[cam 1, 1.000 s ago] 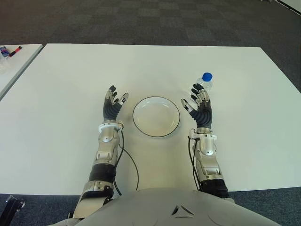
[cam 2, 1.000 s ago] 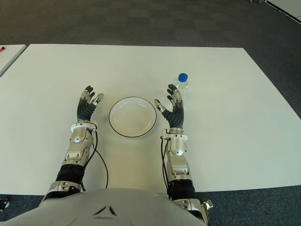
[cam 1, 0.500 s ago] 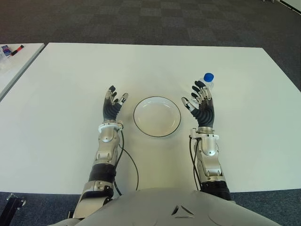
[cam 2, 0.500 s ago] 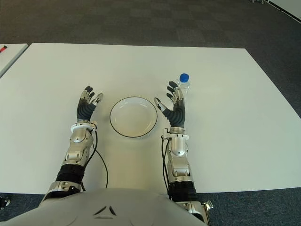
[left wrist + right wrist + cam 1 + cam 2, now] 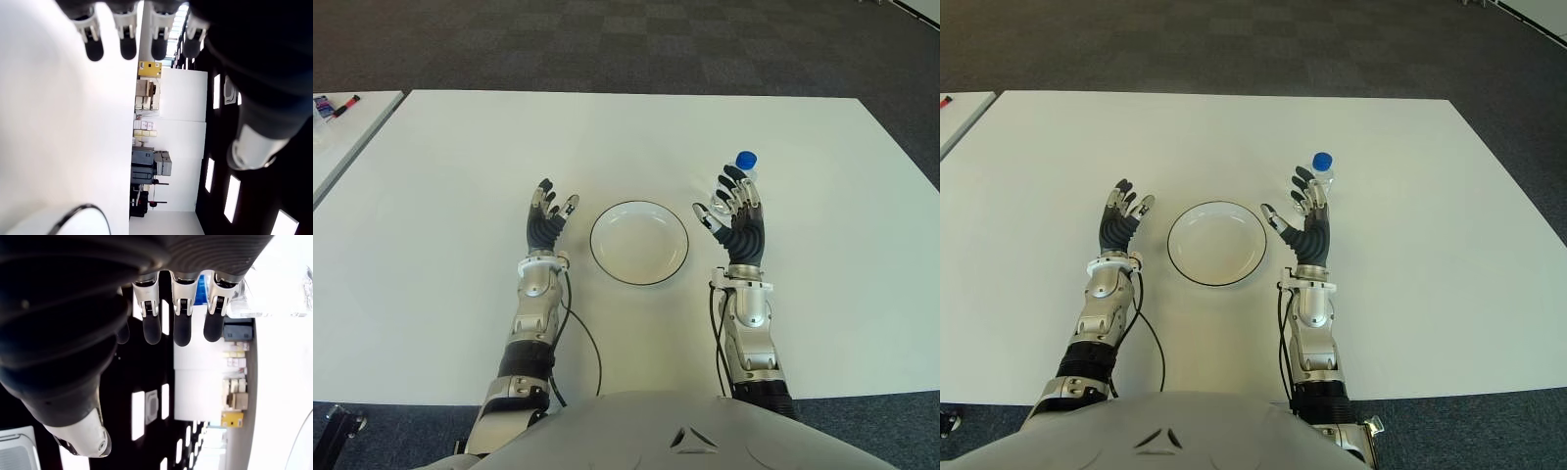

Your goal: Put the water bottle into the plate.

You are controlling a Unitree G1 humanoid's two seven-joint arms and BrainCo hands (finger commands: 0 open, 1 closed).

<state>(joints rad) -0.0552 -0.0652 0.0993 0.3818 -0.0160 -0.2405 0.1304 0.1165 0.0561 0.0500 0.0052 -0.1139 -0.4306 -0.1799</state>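
- Two hands up, nothing gripped. Our right hand (image 5: pixel 734 217) shows just right of the plate, fingers (image 5: pixel 181 318) spread and extended, empty.
- The water bottle (image 5: pixel 745 167) stands upright on the table just past our right fingertips, blue cap up, apart from the plate and on its far right. Whether the fingertips touch the bottle we cannot tell from the eye views.
- Our left hand (image 5: pixel 548 216) shows just left of the plate, fingers (image 5: pixel 128 41) straight and relaxed, holding nothing; idle.
- The plate (image 5: pixel 605 267) sits on the white table (image 5: pixel 440 176) between our hands, bare inside.
- Step in hand, as we judge it: reach toward the bottle, before any grasp. Nothing of the placing is done yet.
- The next move calls for getting the right palm alongside the bottle body and wrapping fingers and thumb around it. Then lift, carry left and toward us over the rim, and set it down inside the plate.
- Eye views give the layout: hand, bottle and plate positions, which wrist views lack.
- The right wrist view shows, past the fingertips, the clear bottle body and a bit of blue, and confirms nothing sits inside the hand.
- The left wrist view shows only straight fingers over bare table and a bit of the plate edge. A room is seen beyond.
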